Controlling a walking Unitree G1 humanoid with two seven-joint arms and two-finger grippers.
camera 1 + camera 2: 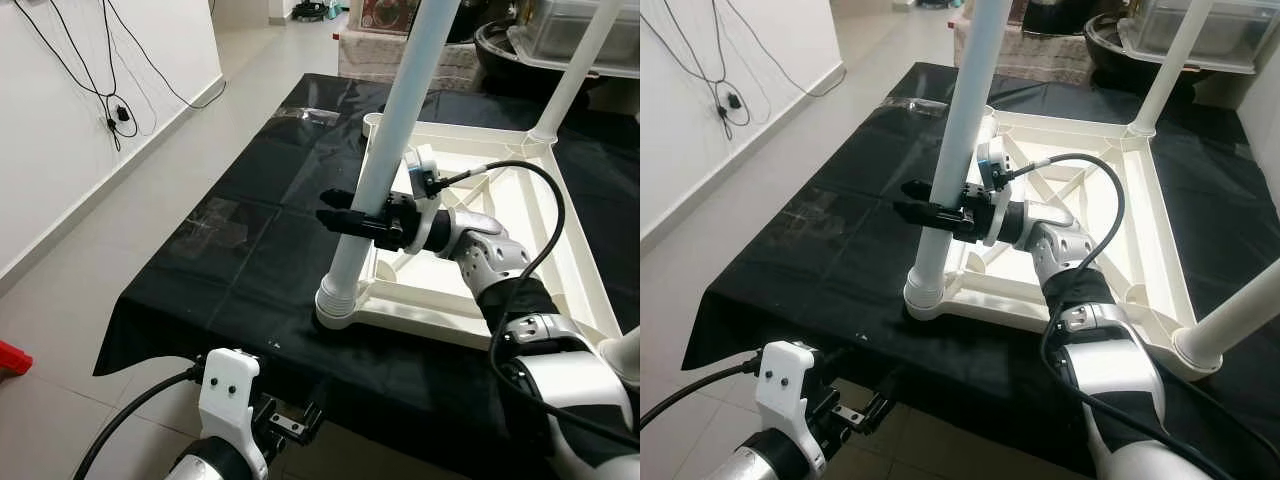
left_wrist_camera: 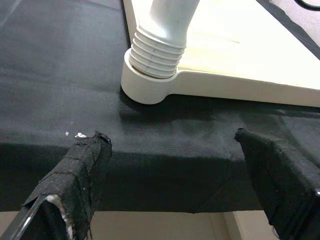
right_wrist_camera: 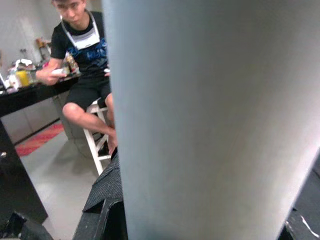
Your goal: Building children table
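Upturned white table frame [image 1: 1140,215] lies flat on a work surface draped in black cloth [image 1: 250,220]. One leg [image 1: 385,165] stands in the near corner socket [image 1: 335,305], ribbed collar showing at its base; it leans slightly toward 1 o'clock. A second leg [image 1: 1168,60] rises at the far corner, toward 1 o'clock from the first; a third [image 1: 1240,315] at 3 o'clock.

Right gripper [image 1: 345,217] is clenched on the near leg a short way above the collar, fingers either side of the tube. Left gripper [image 2: 175,165] hangs spread apart a little above the surface's near edge, at 6 o'clock from the socket, holding nothing.

Handling, as judged: the leg looks like hollow plastic, light, stiff, smooth and likely slippery under a twist. Best hold is low on the shaft, close above the collar, for turning force without levering the socket. The frame is light enough to skid on the cloth.

Room: pale tiled floor, white wall with dangling black cables [image 1: 100,80] at 10 o'clock, clutter at 12. In the right wrist view a person [image 3: 82,60] sits on a stool beyond the leg.
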